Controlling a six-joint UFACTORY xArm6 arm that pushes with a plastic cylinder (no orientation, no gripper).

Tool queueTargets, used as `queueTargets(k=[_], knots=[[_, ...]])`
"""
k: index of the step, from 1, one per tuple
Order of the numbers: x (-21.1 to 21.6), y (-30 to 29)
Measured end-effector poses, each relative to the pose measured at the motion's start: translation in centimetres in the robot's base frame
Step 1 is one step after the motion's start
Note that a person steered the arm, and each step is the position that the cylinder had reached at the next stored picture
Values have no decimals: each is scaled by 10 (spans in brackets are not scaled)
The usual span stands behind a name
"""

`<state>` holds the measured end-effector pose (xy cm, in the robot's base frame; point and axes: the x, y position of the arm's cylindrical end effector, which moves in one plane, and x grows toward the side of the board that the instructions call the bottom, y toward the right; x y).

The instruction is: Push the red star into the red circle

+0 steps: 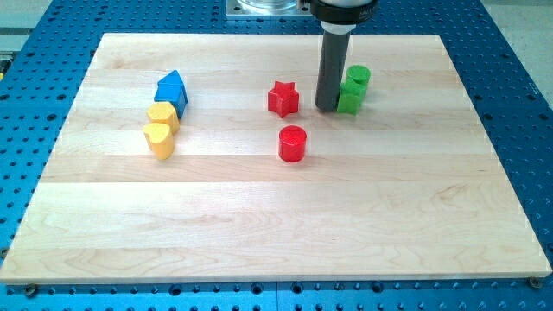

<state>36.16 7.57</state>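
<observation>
A red star [282, 98] sits on a pale wooden board [259, 225], a little above the board's middle and slightly toward the view's right. Just below it, close but not touching, stands a red circle [293, 143], a short upright cylinder, set a touch further toward the view's right than the star.

To the star's right, a dark straight rod comes down from the view's top edge. Its lower end, my tip [327, 109], rests at board level just beside the star, with a narrow strip of bare wood between them. There are no jaws on this arm, only the plain rod, so nothing is clamped or held.

Right against the rod's far side, toward the view's right, are two green blocks: a green cylinder [359, 78] above and a second green block [349, 100] below it, whose shape I cannot make out. They appear to touch each other.

Well apart, on the view's left, four blocks cluster in a short slanting line: a blue triangle, a second blue block just below it, a yellow block [162, 116] under it, and another yellow block [159, 139] lowest.

The board lies on a blue perforated table [34, 104].
</observation>
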Motion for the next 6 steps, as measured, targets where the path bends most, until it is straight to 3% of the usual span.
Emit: queueTargets(k=[3, 4, 6], knots=[[-72, -29], [-67, -43], [13, -81]])
